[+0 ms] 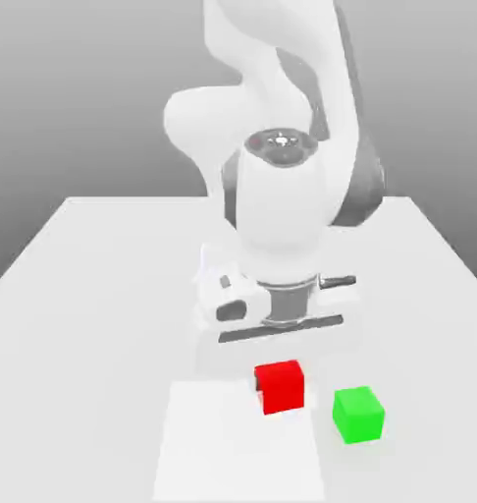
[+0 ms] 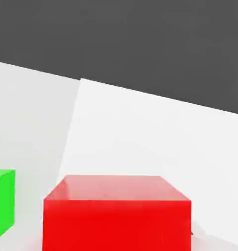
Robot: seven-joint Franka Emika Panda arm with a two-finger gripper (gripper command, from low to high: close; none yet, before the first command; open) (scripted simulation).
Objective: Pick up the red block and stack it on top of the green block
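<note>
- Exterior view: the red block (image 1: 280,385) is held up off the white table (image 1: 76,295), in the grip of the arm's hand (image 1: 277,319). The green block (image 1: 358,414) stands near the red block, toward the exterior view's right and a little closer to the camera, not touching it.
- The step in hand seems to be the carry to the green block; the red block is already grasped and lifted.
- The fingers are closed on the red block, though the hand's body mostly covers them.
- Hand view: the red block (image 2: 116,215) is very close, with the green block (image 2: 2,201) beside it, apart from it.
- Next move, I think: carry the red block over the green block and lower it.
- A paler square patch (image 1: 242,442) lies under the red block; nothing stands between the two blocks.
</note>
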